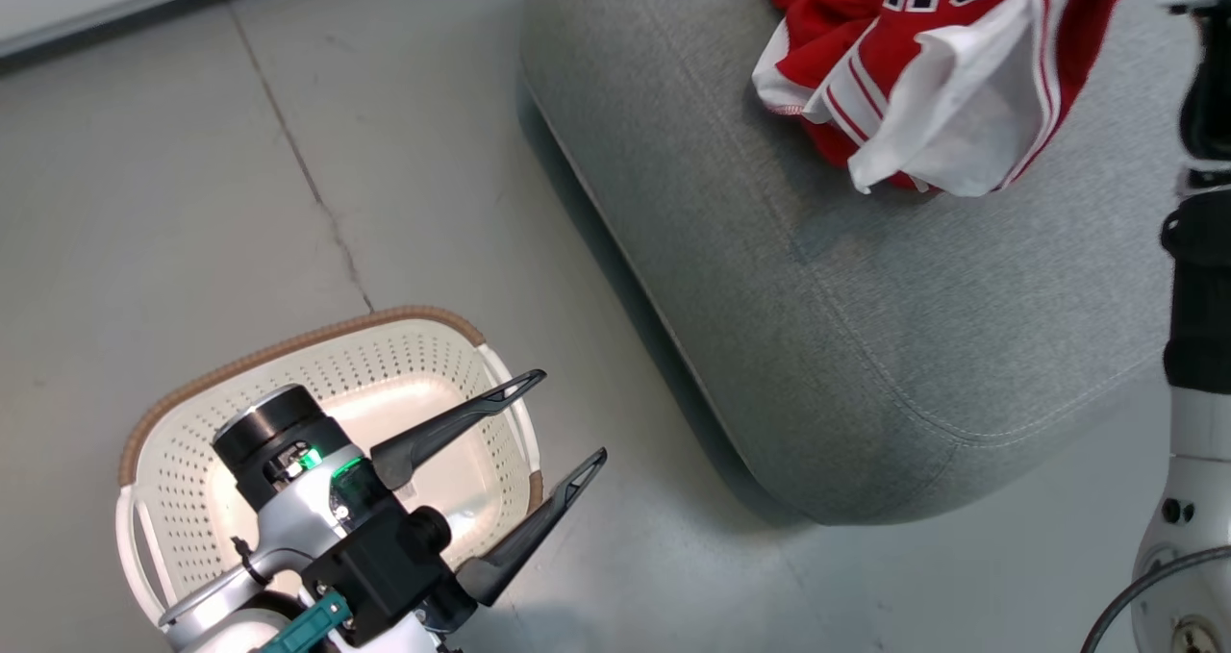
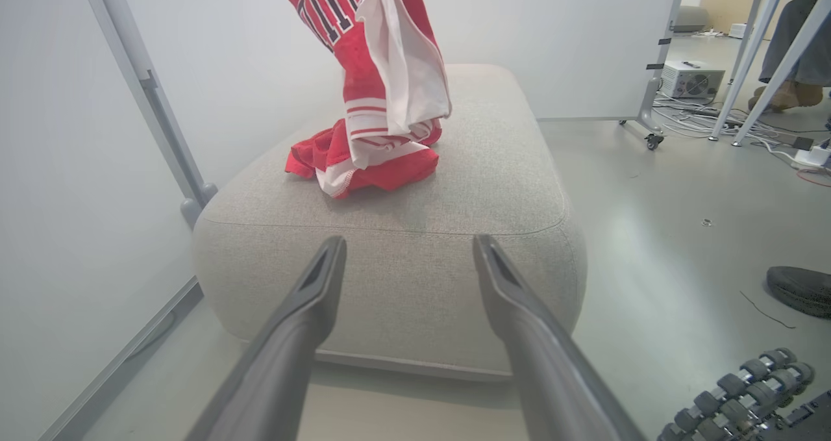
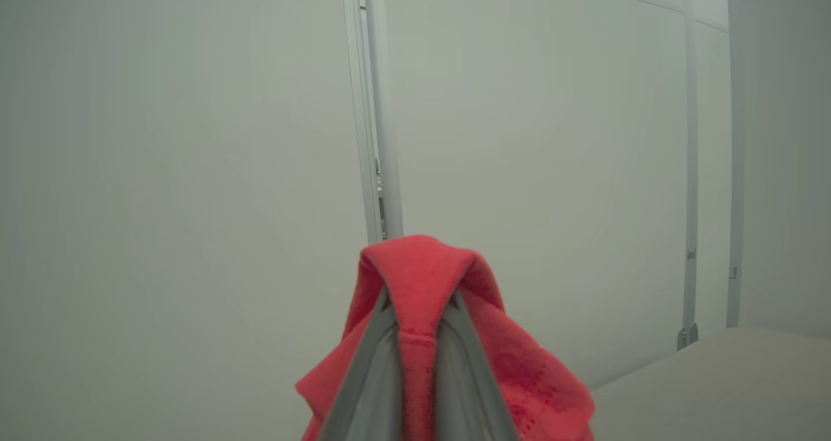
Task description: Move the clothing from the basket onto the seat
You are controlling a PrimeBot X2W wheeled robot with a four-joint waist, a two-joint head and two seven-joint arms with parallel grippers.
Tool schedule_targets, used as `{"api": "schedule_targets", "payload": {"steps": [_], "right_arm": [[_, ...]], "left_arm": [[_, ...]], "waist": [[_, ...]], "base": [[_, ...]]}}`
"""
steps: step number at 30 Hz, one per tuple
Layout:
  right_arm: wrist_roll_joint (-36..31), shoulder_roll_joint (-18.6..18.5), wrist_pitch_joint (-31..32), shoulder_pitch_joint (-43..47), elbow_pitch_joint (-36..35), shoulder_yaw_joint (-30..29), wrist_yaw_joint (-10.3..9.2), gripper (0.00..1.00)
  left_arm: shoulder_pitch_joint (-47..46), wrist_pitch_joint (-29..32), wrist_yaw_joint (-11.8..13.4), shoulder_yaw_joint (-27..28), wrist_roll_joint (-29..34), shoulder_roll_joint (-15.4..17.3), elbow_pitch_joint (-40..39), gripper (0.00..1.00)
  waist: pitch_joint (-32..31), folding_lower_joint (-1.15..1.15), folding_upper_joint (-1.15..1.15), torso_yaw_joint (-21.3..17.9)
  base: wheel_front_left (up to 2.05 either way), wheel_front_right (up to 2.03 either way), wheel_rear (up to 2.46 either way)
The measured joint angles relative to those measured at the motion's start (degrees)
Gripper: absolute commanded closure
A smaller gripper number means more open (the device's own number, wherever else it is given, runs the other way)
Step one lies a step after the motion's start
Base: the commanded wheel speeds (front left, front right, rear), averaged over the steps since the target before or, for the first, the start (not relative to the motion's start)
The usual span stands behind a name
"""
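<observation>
Now the right end effector (image 3: 421,296) is clenched on a fold of the red clothing (image 2: 383,90), which hangs down from the grip with its lower part heaped on the seat (image 1: 866,326). The left end effector (image 1: 569,414) hangs spread wide, grasping nothing, above the basket (image 1: 288,345), where no garment shows. The main risk, I judge, is at release. Fabric is draped right over the right end effector's tip, so it may snag there and drag the heap off the seat when the arm lifts away.
</observation>
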Motion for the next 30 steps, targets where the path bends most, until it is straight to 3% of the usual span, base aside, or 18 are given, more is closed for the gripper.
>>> {"api": "schedule_targets", "payload": {"steps": [6, 18, 19, 20, 21, 22, 30], "right_arm": [[-5.43, -1.07, 0.20, -0.75, 8.02, -10.38, 0.00, 1.00], [-10.88, -0.05, -1.59, 0.99, 22.01, -20.04, 0.00, 1.00], [-11.14, 0.04, -1.62, 1.08, 23.06, -20.42, 0.00, 0.95], [-11.40, 0.08, -1.72, 1.20, 24.05, -20.68, 0.00, 0.63], [-11.56, 0.13, -1.79, 1.29, 24.53, -20.90, 0.00, 0.05], [-11.72, 0.22, -1.81, 1.40, 24.35, -21.16, 0.00, 0.00], [-8.43, 0.16, -2.00, 7.87, 20.45, -18.67, 0.00, 0.00]], "left_arm": [[-2.10, 0.75, -0.34, 0.01, 0.30, 3.03, -2.35, 0.00], [-3.44, 0.93, -0.49, -0.08, -0.14, 6.60, -3.89, 0.00], [-3.61, 0.92, -0.49, -0.18, -0.15, 6.76, -3.88, 0.00], [-3.81, 0.91, -0.49, -0.31, -0.21, 6.80, -3.82, 0.00], [-4.00, 0.88, -0.49, -0.43, -0.27, 6.78, -3.78, 0.00], [-4.10, 0.83, -0.49, -0.52, -0.36, 6.73, -3.70, 0.00], [-4.29, -0.80, -0.27, -1.10, -1.47, 4.87, -1.46, 0.00]], "waist": [[5.01, 0.00, 0.00, 1.14], [11.87, 0.00, 0.00, 2.25], [12.06, 0.00, 0.00, 2.33], [12.13, 0.00, 0.00, 2.41], [12.12, 0.00, 0.00, 2.49], [12.05, 0.00, 0.00, 2.54], [9.48, 0.00, 0.00, 2.89]], "base": [[0.00, 0.00, 0.00], [0.00, 0.00, 0.00], [0.00, 0.00, 0.00], [0.00, 0.00, 0.00], [0.00, 0.00, 0.00], [0.00, 0.00, 0.00], [0.00, 0.00, 0.00]]}}
